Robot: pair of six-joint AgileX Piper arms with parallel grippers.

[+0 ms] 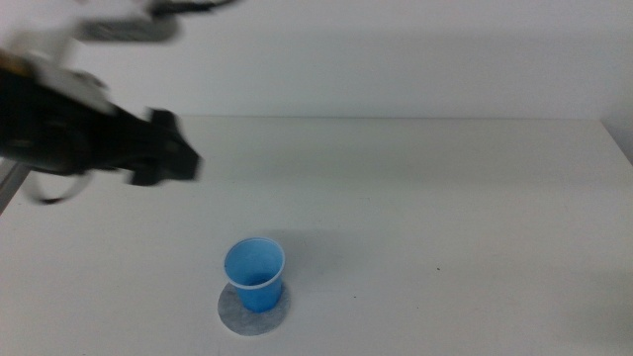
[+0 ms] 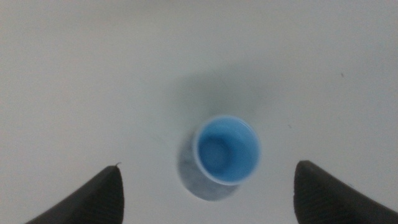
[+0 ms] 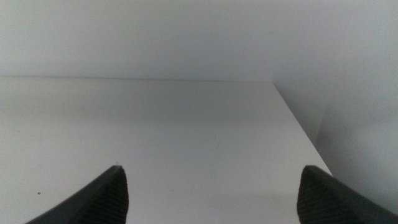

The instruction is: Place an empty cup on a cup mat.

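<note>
The bright blue cup (image 1: 255, 274) stands upright and empty on the grey speckled cup mat (image 1: 237, 312) near the table's front edge, left of centre. In the left wrist view the cup (image 2: 227, 149) sits on the cup mat (image 2: 199, 182), seen from above. My left gripper (image 1: 178, 158) is raised above the table at the left, well clear of the cup; its jaws are wide apart (image 2: 205, 199) and empty. My right gripper (image 3: 211, 199) is open and empty, out of the middle view.
The white table (image 1: 445, 198) has its far edge against a pale wall. The right wrist view shows the table's right corner (image 3: 273, 84) and edge.
</note>
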